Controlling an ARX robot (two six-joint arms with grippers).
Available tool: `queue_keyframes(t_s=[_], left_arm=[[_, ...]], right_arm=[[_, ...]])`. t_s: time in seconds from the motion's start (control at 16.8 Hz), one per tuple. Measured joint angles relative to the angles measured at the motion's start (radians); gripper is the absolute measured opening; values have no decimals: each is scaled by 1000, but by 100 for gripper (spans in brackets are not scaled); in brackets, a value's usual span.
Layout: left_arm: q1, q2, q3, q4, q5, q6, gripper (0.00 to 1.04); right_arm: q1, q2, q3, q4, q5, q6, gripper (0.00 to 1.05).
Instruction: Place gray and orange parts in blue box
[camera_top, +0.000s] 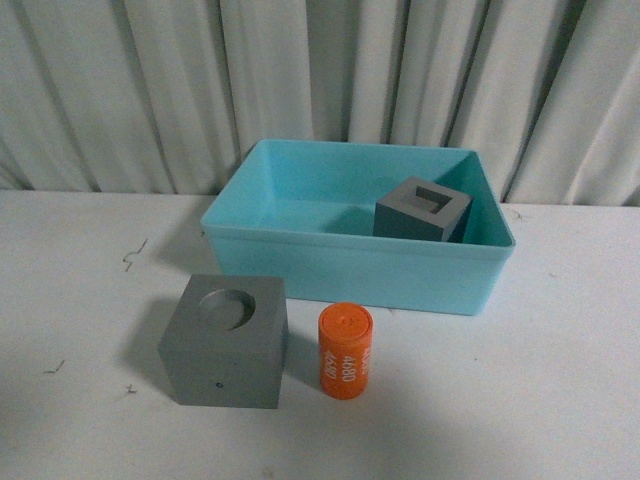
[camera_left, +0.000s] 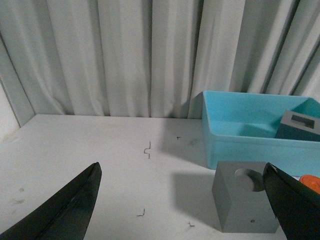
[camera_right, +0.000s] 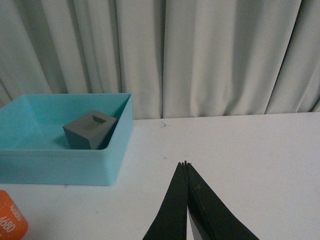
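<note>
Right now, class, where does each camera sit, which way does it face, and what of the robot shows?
Front: on the body, facing blue box; no arm.
Left wrist: left arm, facing round-recess cube; open left gripper shows.
Right wrist: right arm, facing curtain; shut right gripper shows.
All share the boxed square-recess cube.

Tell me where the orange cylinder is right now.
In the front view the orange cylinder stands upright on the table, outside the blue box and in front of its near wall, right of the gray cube with the round recess.
</note>
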Motion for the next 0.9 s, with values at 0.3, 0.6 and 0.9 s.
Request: queue_keyframes(t_s=[0.3, 0.6, 0.9], left_arm=[[0, 0, 0, 0, 2, 0, 98], [0, 0, 0, 0, 2, 0, 98], [0, 0, 0, 0, 2, 0, 98]], right_arm=[[8, -157, 0, -133, -15, 0, 2], [8, -278, 0, -251, -15, 0, 2], [8, -368, 0, -340, -15, 0, 2]])
